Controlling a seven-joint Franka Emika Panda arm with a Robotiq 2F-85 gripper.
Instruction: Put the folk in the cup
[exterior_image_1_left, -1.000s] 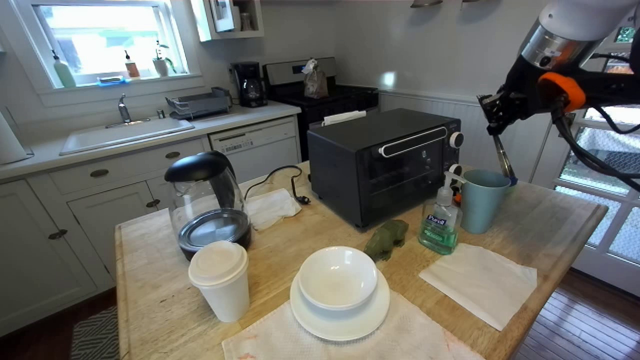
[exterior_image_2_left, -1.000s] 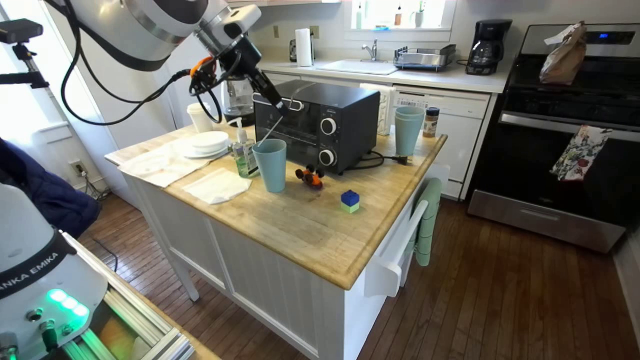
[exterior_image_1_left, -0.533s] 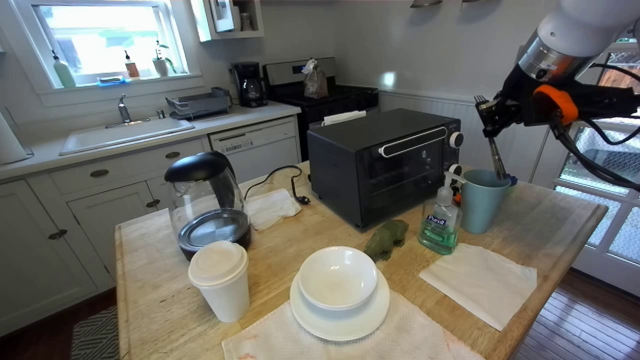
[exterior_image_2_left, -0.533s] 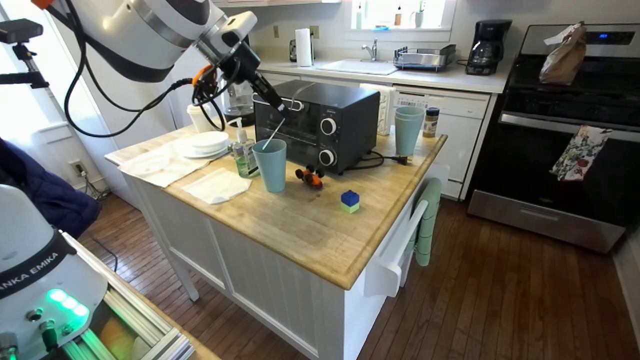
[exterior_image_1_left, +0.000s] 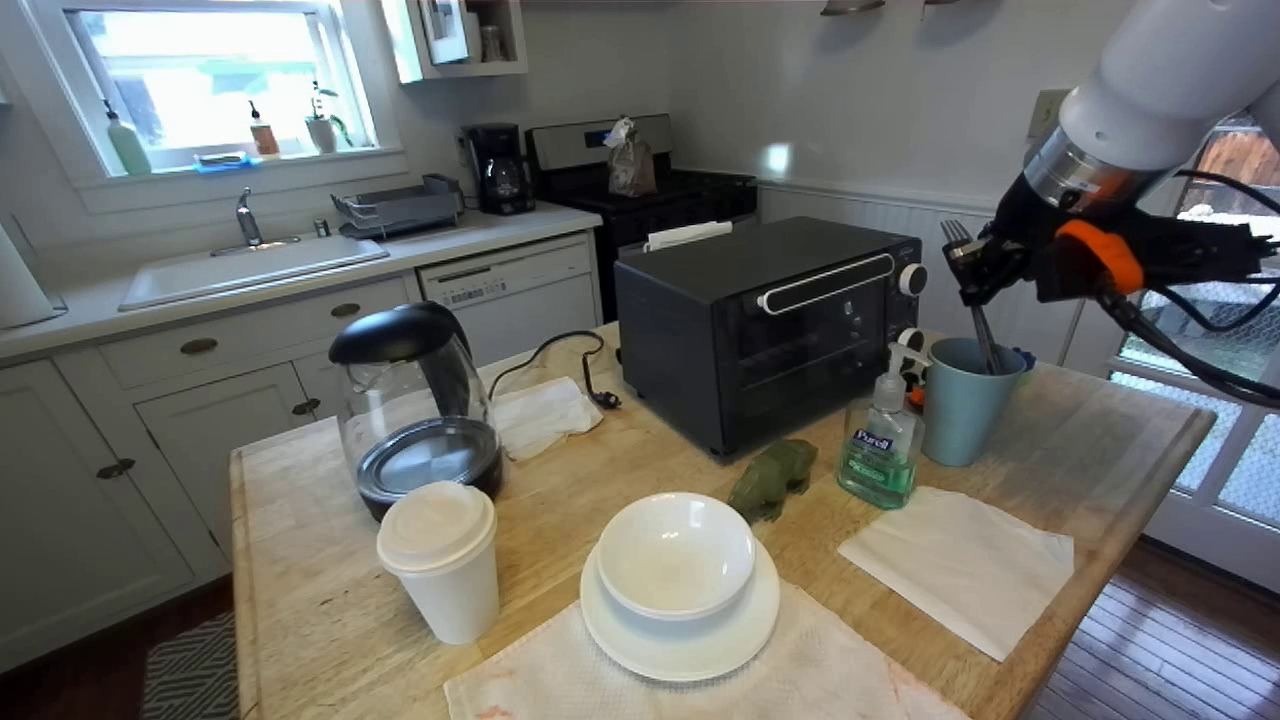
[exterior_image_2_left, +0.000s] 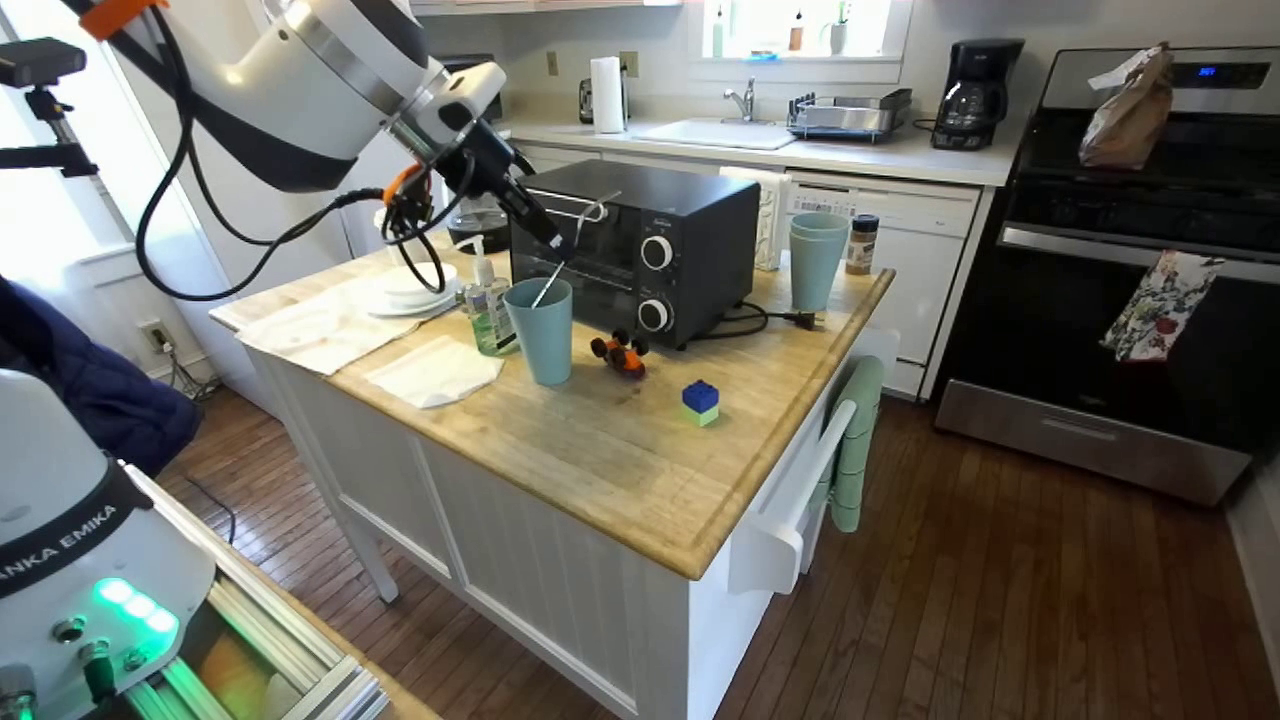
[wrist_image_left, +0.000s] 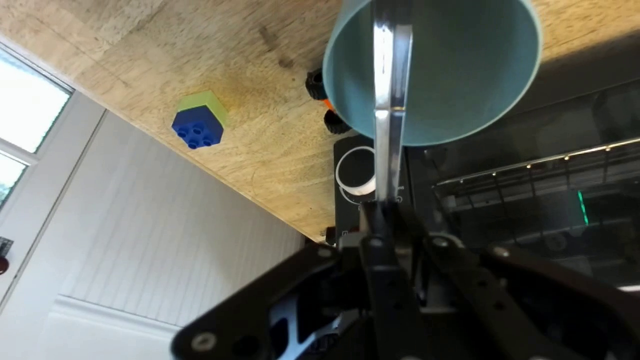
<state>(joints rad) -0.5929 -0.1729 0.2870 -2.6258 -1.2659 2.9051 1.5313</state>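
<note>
In an exterior view, going left to right along the wooden desk (exterior_image_1_left: 310, 580), we log a glass kettle (exterior_image_1_left: 412, 400) with a black lid, a lidded white paper cup (exterior_image_1_left: 448, 575) in front of it, then a white bowl (exterior_image_1_left: 677, 560) on a white plate (exterior_image_1_left: 680, 648), with a pale cloth (exterior_image_1_left: 555, 672) under the plate. The black toaster oven (exterior_image_1_left: 680, 350) stands farther back, a green animal figure (exterior_image_1_left: 774, 478) near its front. Next comes a pump bottle (exterior_image_1_left: 880, 450) of green liquid, and just beside it the teal cup (exterior_image_1_left: 957, 425), upright; we cannot tell whether these two touch. A white napkin (exterior_image_1_left: 968, 572) lies flat in front of them.

Over the teal cup we have the tool (exterior_image_1_left: 968, 280), clenched on the fork (exterior_image_1_left: 984, 335). The fork is tilted, tines up above the grip, handle down, its lower end inside the teal cup's mouth. We can't tell if that end touches the inner wall. The arm (exterior_image_1_left: 1150, 120) sits at upper right.

In the wrist view, left to right: a blue-and-green block (wrist_image_left: 200, 120) on the desk, a toy car (wrist_image_left: 316, 85) partly hidden by the teal cup, then the fork's handle crossing the teal cup's mouth, toaster oven at right.
</note>
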